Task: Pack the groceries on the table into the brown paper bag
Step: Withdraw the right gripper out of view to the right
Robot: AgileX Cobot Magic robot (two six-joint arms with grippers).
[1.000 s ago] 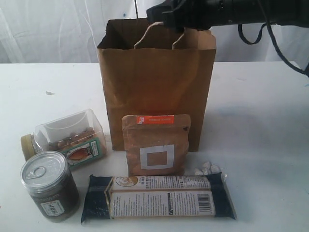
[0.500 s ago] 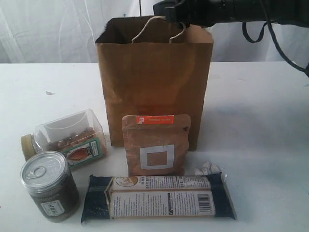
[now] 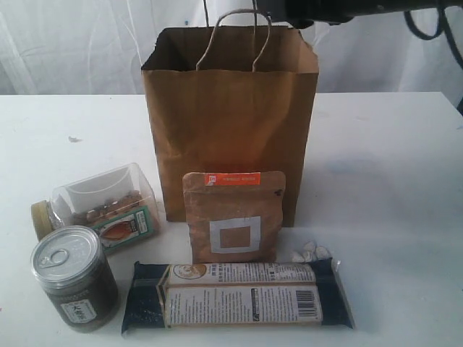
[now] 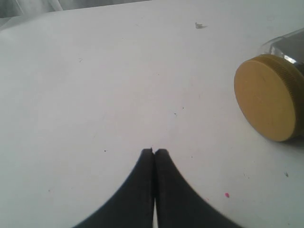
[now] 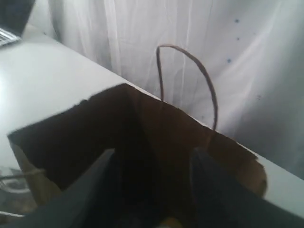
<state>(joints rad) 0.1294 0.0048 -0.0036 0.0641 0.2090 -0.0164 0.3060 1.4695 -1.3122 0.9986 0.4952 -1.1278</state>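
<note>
The brown paper bag [image 3: 230, 119] stands open at the middle back of the table [image 3: 383, 181]. In front of it leans the brown pouch with orange label [image 3: 233, 215]. The long dark-blue packet [image 3: 239, 294] lies at the front. The clear nut jar [image 3: 98, 204] lies on its side at the left, and the silver-lidded dark jar [image 3: 74, 278] stands before it. My right gripper [image 5: 152, 161] hangs open over the bag's dark mouth [image 5: 95, 137]; in the exterior view only its black arm [image 3: 325, 9] shows, above the bag's right corner. My left gripper [image 4: 154, 153] is shut and empty over bare table, near the nut jar's yellow lid [image 4: 267, 97].
A few small white bits [image 3: 309, 252] lie right of the pouch. A white curtain [image 3: 72, 43] hangs behind the table. The bag's cord handle [image 5: 187, 80] stands upright beyond my right gripper.
My right arm has shifted a little to the right, still above the bag's mouth. The bag has settled a little and its handles now stand free.
</note>
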